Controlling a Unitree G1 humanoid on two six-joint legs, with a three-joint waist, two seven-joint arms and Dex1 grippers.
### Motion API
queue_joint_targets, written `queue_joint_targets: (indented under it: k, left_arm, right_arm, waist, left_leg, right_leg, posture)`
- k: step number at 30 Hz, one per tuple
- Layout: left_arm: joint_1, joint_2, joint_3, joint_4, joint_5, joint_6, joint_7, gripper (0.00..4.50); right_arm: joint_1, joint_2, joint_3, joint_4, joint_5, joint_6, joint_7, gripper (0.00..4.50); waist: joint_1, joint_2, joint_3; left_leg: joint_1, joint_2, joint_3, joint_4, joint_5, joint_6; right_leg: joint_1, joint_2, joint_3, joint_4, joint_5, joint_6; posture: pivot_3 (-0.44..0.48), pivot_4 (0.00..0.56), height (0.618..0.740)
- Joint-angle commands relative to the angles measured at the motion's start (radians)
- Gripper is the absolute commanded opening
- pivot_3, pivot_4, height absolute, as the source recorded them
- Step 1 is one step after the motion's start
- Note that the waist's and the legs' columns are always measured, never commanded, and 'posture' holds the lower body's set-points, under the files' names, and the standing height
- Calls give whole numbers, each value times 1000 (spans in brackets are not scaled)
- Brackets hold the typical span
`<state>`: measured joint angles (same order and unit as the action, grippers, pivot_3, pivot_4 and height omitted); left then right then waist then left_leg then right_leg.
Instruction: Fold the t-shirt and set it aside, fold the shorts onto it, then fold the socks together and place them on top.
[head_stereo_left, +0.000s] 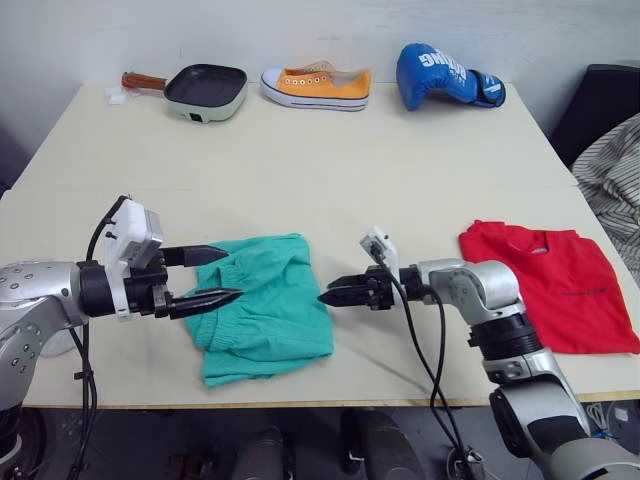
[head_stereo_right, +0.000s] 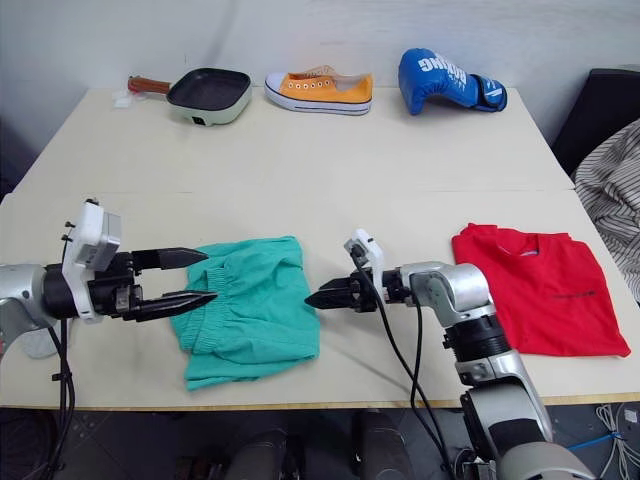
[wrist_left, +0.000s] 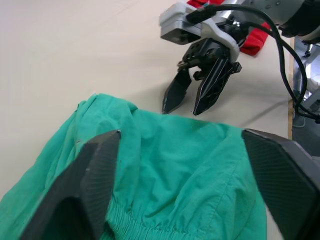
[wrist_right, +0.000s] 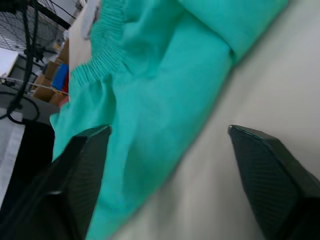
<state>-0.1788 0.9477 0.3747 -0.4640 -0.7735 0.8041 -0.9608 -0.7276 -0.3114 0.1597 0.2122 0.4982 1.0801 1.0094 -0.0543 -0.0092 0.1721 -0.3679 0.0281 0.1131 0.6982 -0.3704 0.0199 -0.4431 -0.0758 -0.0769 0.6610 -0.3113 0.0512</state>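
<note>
The shorts (head_stereo_left: 262, 305) are lying crumpled at the surface's (head_stereo_left: 330, 160) near edge between both released, empty jaws, the left gripper (head_stereo_left: 212, 276) overlapping their 9 o'clock waistband side and the right gripper (head_stereo_left: 335, 292) approaching at 3 o'clock.

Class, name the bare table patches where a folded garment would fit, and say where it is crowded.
Free: the wide middle between the frying pan, shoe, boxing glove and the garments. Crowded: the front edge, with shorts, both arms and t-shirt.
</note>
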Motion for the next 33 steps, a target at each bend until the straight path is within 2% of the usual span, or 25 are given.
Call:
queue_joint_targets:
  k: [1, 4, 8, 11, 17, 22, 27, 30, 33]
  left_arm:
    - [-11, 8, 15, -35, -28, -25, -14, 4500]
    - [-19, 14, 4, -33, -30, -26, -15, 4500]
    - [-32, 15, -19, -30, -12, -42, -11, 4500]
    - [-38, 14, -25, -29, -14, -46, -6, 4500]
    - [-71, -9, -60, -28, -42, -45, -11, 4500]
    - [-178, -91, -147, -31, -97, -31, 11, 4500]
    - [-274, -152, -192, -16, -167, 4, 12, 4500]
    - [-327, -170, -225, -14, -194, 18, -3, 4500]
    - [-352, -181, -253, 3, -174, -1, -19, 4500]
  right_arm:
    - [-23, 85, 20, 62, 23, 37, -26, 4486]
    - [-47, 161, 34, 89, 28, 52, -42, 4486]
    - [-59, 219, 58, 136, -46, -35, -125, 4486]
    - [-51, 218, 37, 124, -71, -96, -173, 3895]
    - [-50, 166, -24, -5, 22, 25, -151, 1807]
    - [-54, 163, -177, -125, 150, 185, -219, 12]
    - [-48, 54, -319, -289, 261, 349, -258, 12]
    - [-53, -125, -475, -383, 333, 483, -258, 12]
    - [-19, -365, -573, -420, 382, 532, -215, 12]
  waist:
    - [-2, 0, 0]
    - [-3, 0, 0]
    - [-4, 0, 0]
    - [-3, 0, 0]
    - [4, 0, 0]
    - [5, 0, 0]
    - [9, 0, 0]
    - [29, 1, 1]
    - [40, 2, 1]
  left_leg:
    - [0, 0, 0, 0, 0, 0]
    - [0, 0, 0, 0, 0, 0]
    - [0, 0, 0, -1, 0, 0]
    - [0, 0, 0, 0, 0, 0]
    - [-1, -1, -1, 0, 0, -1]
    - [-2, -1, -2, 0, 0, -1]
    - [-2, -1, -2, 0, 1, 0]
    - [-3, -2, -2, 0, 1, 0]
    - [-4, -3, -2, 0, 1, 1]
  right_leg:
    - [0, 0, 0, 0, 0, 0]
    - [0, 0, 0, 1, 0, 0]
    - [0, 0, 0, 0, 0, 0]
    - [0, 0, 0, 0, 0, 0]
    - [0, 0, 0, 0, 0, 0]
    - [0, 0, -1, -1, 0, 0]
    - [0, 0, -1, -1, 0, 0]
    - [0, 0, -1, -1, 0, 0]
    - [0, -1, 0, -3, 1, 1]
  posture:
    - [0, 150, 740]
    - [0, 150, 740]
    - [0, 150, 740]
    - [0, 150, 740]
    - [0, 150, 740]
    - [0, 150, 740]
    - [0, 150, 740]
    - [0, 150, 740]
    - [0, 150, 740]
